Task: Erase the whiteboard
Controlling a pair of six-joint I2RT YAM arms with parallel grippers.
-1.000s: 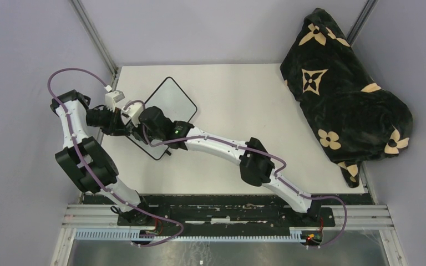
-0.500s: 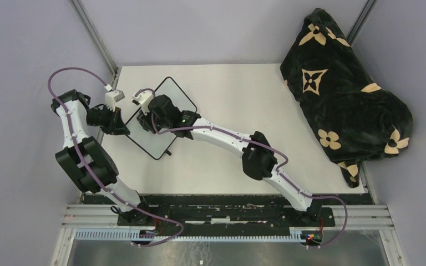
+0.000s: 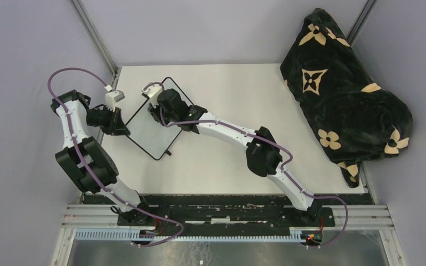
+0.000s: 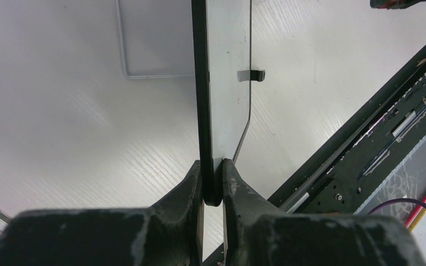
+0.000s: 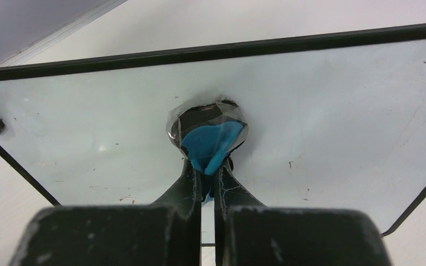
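Note:
The whiteboard (image 3: 144, 132) lies slanted at the table's left, black-framed with a wiped white face. My left gripper (image 3: 122, 129) is shut on its left edge; the left wrist view shows the jaws pinching the black frame (image 4: 213, 185) with the whiteboard (image 4: 230, 83) seen edge-on and a black tab (image 4: 251, 74) on it. My right gripper (image 3: 158, 112) sits over the board's far half, shut on a blue wiper (image 5: 211, 144) pressed against the whiteboard (image 5: 333, 111). A few faint red specks (image 5: 125, 198) show near the lower left of the right wrist view.
A black blanket with tan flower marks (image 3: 344, 94) is heaped at the right back corner. A black base rail (image 3: 227, 213) runs along the near edge, also the rail (image 4: 377, 138) in the left wrist view. Grey walls close in the left and the back.
My right gripper has slid with the blue wiper from the board's near left part toward its far end. The left gripper and the board have stayed put.

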